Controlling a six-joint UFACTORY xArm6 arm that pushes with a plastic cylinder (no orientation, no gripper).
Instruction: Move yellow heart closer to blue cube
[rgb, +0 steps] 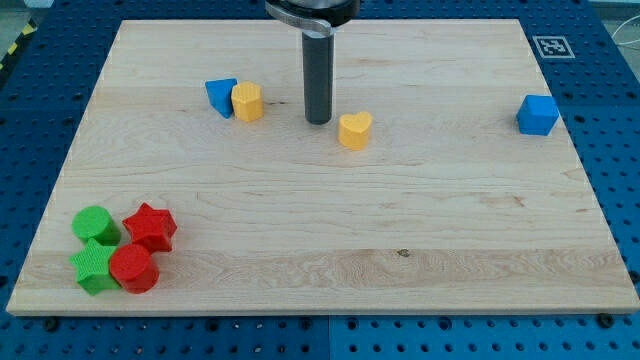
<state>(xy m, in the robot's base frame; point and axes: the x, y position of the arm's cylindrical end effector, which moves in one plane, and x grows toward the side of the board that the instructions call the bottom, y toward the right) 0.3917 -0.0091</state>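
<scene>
The yellow heart (355, 130) lies on the wooden board a little above its middle. The blue cube (538, 115) sits far off to the view's right, near the board's right edge. My tip (319, 121) stands just left of the yellow heart, with a small gap between them. The rod rises straight up to the view's top.
A blue triangular block (221, 97) and a yellow hexagonal block (247, 102) touch each other at the upper left. Two green blocks (96, 225) (94, 267), a red star (150, 226) and a red cylinder (134, 268) cluster at the lower left. The board (320, 250) is edged by a blue pegboard table.
</scene>
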